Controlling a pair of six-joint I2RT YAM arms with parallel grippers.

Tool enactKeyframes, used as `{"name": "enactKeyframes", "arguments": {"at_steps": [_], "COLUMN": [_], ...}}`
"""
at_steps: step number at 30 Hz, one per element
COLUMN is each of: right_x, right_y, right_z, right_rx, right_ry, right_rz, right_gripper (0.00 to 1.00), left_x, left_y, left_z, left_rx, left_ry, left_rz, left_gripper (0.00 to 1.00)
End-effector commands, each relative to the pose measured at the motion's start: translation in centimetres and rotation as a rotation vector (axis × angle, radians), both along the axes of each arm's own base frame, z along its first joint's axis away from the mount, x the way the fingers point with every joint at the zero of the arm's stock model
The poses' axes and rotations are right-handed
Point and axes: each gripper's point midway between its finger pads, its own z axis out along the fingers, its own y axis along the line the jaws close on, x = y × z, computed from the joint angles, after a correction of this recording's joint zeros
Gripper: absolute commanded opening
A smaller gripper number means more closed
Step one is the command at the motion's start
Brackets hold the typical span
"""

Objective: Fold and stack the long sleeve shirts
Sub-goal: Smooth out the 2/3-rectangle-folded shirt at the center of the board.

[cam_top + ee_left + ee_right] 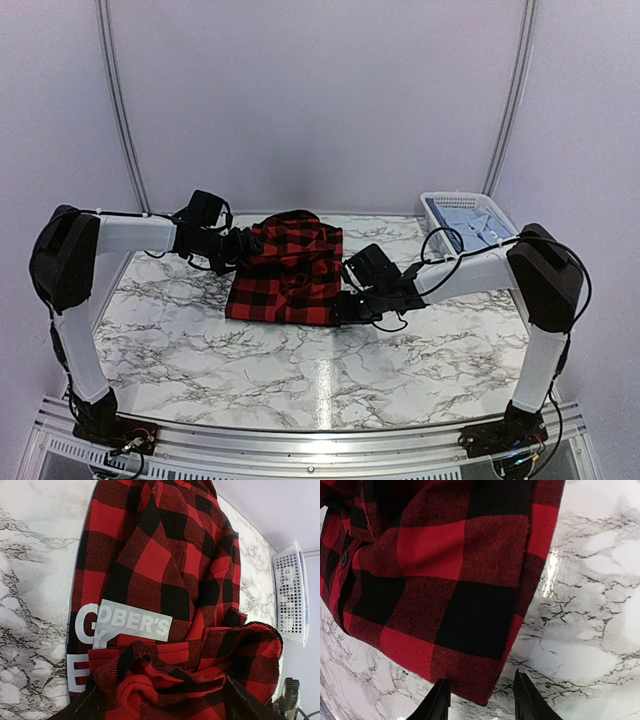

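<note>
A red-and-black check long sleeve shirt (288, 272) lies partly folded on the marble table, its upper part bunched. My left gripper (238, 250) is at the shirt's far left edge. In the left wrist view its jaws (161, 685) stand wide open with a rumpled fold of the check cloth (150, 680) between the fingers. My right gripper (343, 305) is at the shirt's near right corner. It is open in the right wrist view (481, 677), and the cloth corner (485, 690) lies flat on the table between its fingertips. A pale blue shirt (470, 222) lies in the basket.
A white lattice basket (436, 203) stands at the table's far right corner and shows in the left wrist view (290, 595). A white label with grey letters (130, 625) sits on the check shirt. Bare marble table (320, 370) spreads in front of the shirt.
</note>
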Motion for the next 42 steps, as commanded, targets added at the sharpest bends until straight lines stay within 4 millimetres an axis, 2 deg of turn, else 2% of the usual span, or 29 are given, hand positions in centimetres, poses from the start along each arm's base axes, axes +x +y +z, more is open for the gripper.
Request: {"name": "enactKeyframes", "arguments": {"at_steps": [1,7,12,15,28,42], "right_x": [3.0,7.3,8.8,8.7,7.6,6.3], "right_y": [0.5,0.9,1.7,1.8,1.0,1.2], "right_z": [3.3,4.2,3.3,3.1,1.6,1.3], "right_rx": [0.049,0.112,0.097,0.096,0.084,0.096], "right_ry": [-0.092,-0.132,-0.122,-0.116,-0.076,-0.062], "right_rz": [-0.033,-0.031,-0.019,-0.015,-0.025,-0.013], "right_gripper": [0.4,0.41,0.36,0.32,0.3,0.22], "left_x": [0.1,0.3,0.3,0.4,0.3,0.2], "left_y": [-0.3,-0.3,-0.3,-0.3,-0.5,-0.4], "left_z": [-0.9,-1.2,-1.2,-1.2,-1.2,-1.6], "left_rx": [0.008,0.01,0.009,0.008,0.001,0.003], "left_ry": [0.022,0.028,0.027,0.03,0.034,0.043], "left_rz": [-0.019,-0.013,-0.012,-0.01,-0.012,-0.009], "left_gripper": [0.82,0.82,0.82,0.82,0.82,0.82]}}
